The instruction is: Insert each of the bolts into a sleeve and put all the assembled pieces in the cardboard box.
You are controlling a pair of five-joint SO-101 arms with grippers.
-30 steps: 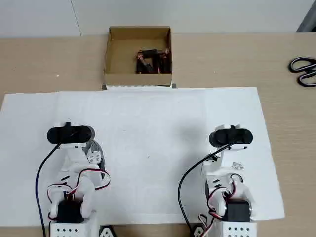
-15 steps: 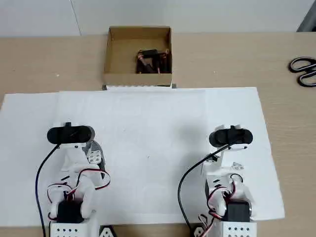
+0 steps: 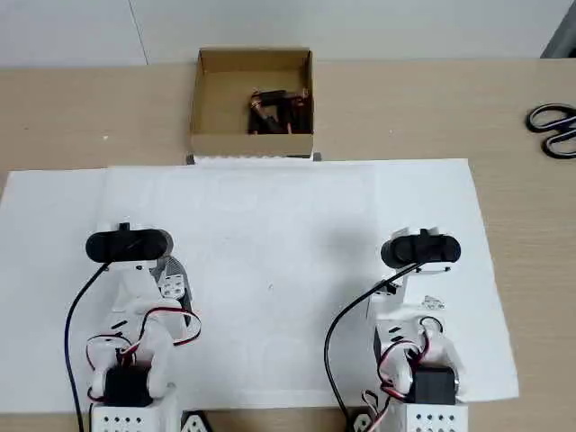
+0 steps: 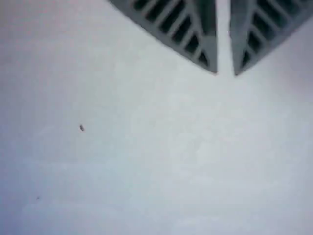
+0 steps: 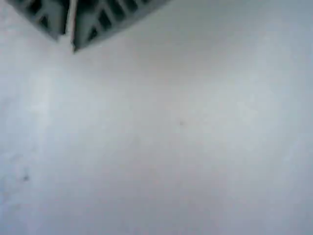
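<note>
The cardboard box (image 3: pixel 250 144) stands at the table's far edge, and several dark, copper-coloured assembled bolt-and-sleeve pieces (image 3: pixel 277 110) lie in its right half. Both arms are folded back at the near edge of the white paper. My left gripper (image 4: pixel 224 72) hangs just above bare paper, its grey ribbed fingers (image 4: pixel 195 39) nearly together with nothing between them; in the high view its fingers (image 3: pixel 171 273) show beside the left arm. Over bare paper too, my right gripper (image 5: pixel 71 45) is shut and holds nothing.
A large white paper sheet (image 3: pixel 270 225) covers the wooden table in front of both arms. Black scissors (image 3: pixel 553 129) lie at the far right edge of the table, off the paper.
</note>
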